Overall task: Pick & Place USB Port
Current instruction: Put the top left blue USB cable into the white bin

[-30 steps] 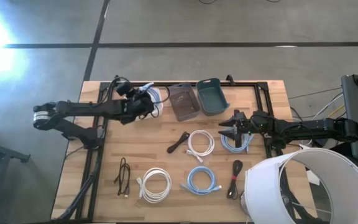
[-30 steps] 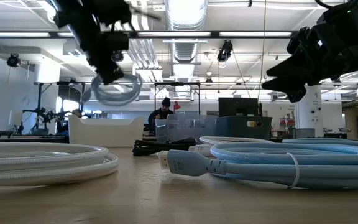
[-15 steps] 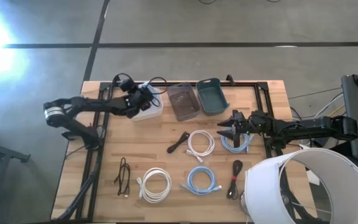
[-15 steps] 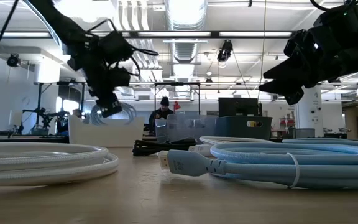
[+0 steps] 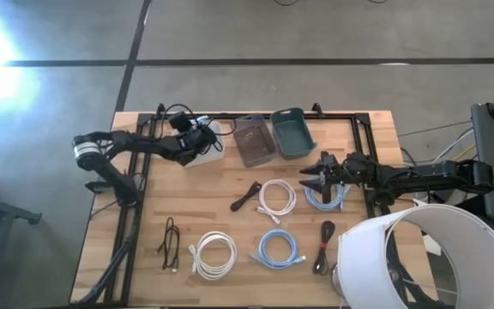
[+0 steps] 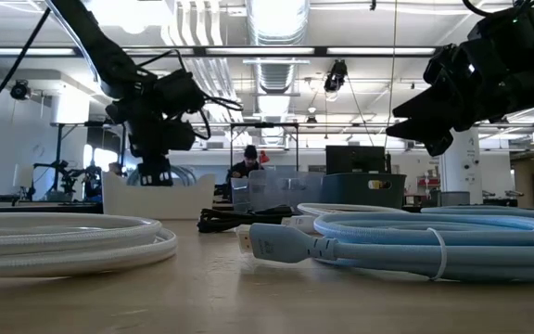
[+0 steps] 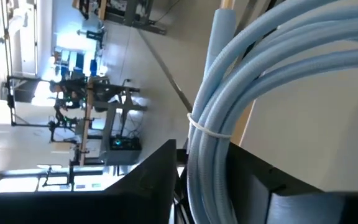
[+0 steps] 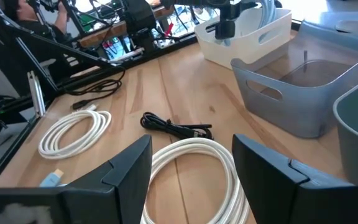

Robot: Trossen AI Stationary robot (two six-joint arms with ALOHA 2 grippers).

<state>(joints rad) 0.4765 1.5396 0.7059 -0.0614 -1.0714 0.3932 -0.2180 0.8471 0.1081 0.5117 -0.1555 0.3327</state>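
Observation:
A light blue coiled cable [image 7: 241, 93], bound with a thin tie, sits between the fingers of my left gripper [image 5: 201, 140]. That gripper is opening around it and reaches down into the white bin [image 5: 212, 148] at the table's far left. In the low view the bin's wall [image 6: 160, 196] hides most of the coil. My right gripper [image 5: 310, 178] is open and hovers just left of another light blue cable coil [image 5: 326, 196], which lies flat on the table. It touches nothing. My left gripper is loosening its hold on the bundled strands of the light blue coil beside its tie [image 7: 205, 128], between its two fingers [image 7: 151, 183]. It comes from above, pointing mostly sideways. The coil hangs from the fingers inside the white bin; the bin's wall hides whether it rests on the floor.
A grey bin [image 5: 254, 140] and a teal bin [image 5: 293, 132] stand at the far edge. White coils [image 5: 275, 197], [image 5: 214, 255], a blue coil [image 5: 280, 249] and black cables [image 5: 245, 196], [image 5: 171, 243], [image 5: 324, 245] lie on the wood. A large white cylinder [image 5: 427, 257] overhangs the near right corner.
My left gripper has gone down, carrying the blue coil from above the white bin to inside it, so the bin's wall now hides most of the coil in the low view. The arm has also drawn toward the far edge.

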